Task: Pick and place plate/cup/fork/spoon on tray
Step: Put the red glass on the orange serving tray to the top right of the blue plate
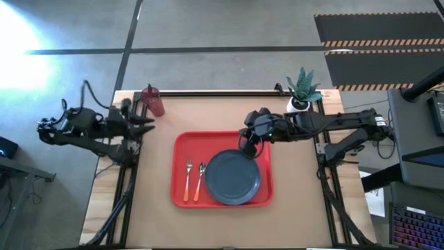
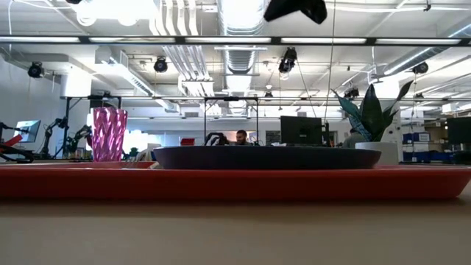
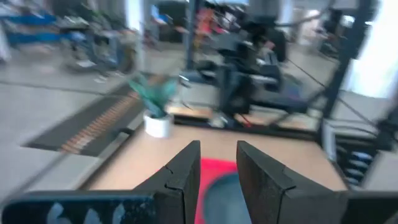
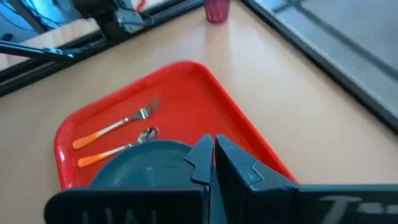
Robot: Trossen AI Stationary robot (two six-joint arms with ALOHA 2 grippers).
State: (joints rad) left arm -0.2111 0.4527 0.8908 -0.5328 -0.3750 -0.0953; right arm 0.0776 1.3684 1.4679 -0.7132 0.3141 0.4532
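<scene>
The red tray lies mid-table. On it rests the dark blue-grey plate, toward the tray's right, with the orange-handled fork and spoon side by side to its left. The dark red cup stands upright on the table's far left, off the tray. My right gripper hangs shut above the tray's far right part, by the plate's far rim, with nothing between its fingers. My left gripper is at the table's left edge, near the cup, pointing level, open and empty.
A white pot with a green plant stands at the table's far right corner, just behind my right arm. Bare tabletop lies in front of the tray and on both sides of it.
</scene>
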